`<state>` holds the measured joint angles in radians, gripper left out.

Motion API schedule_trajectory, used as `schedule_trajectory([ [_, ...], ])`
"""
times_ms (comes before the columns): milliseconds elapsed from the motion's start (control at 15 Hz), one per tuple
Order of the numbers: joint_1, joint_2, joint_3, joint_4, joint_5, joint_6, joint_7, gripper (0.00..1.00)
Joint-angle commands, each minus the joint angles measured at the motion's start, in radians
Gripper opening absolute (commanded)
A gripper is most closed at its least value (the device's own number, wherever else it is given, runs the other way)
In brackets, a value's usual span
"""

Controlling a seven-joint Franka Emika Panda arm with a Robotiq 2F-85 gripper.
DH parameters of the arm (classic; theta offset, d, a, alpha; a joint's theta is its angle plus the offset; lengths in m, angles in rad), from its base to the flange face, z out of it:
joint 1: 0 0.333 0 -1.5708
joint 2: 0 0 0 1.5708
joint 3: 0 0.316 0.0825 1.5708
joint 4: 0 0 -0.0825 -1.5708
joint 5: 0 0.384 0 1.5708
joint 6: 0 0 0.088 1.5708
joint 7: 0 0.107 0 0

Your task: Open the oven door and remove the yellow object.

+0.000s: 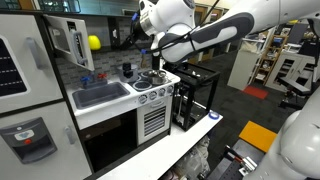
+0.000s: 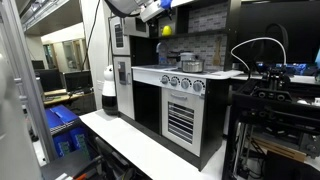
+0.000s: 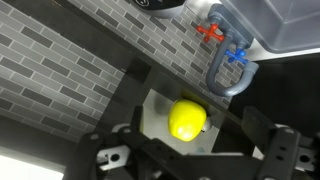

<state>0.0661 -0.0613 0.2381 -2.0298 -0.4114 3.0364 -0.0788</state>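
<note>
Oven door (image 1: 62, 40) is hanging open upper left, exposing yellow object (image 1: 94, 42); hand (image 3: 190, 150) is hovering, fingers spread wide, obj centred btwn them, prob lining up grab

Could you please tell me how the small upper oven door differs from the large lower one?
The small oven door stands swung open; the large oven door is shut. The small one is white-framed, the large one white-framed too and bigger. Both have dark windows.
</note>
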Motion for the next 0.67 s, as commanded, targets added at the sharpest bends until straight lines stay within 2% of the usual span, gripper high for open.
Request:
schedule_trajectory([
  [0, 0.000, 0.000, 0.000, 0.000, 0.000, 0.000, 0.000, 1.00],
  [200, 0.004, 0.030, -0.014, 0.015, 0.042, 0.021, -0.045, 1.00],
  [267, 0.029, 0.043, -0.038, 0.025, 0.054, 0.028, -0.067, 1.00],
  [600, 0.050, 0.115, -0.047, 0.084, 0.068, 0.051, -0.125, 1.00],
])
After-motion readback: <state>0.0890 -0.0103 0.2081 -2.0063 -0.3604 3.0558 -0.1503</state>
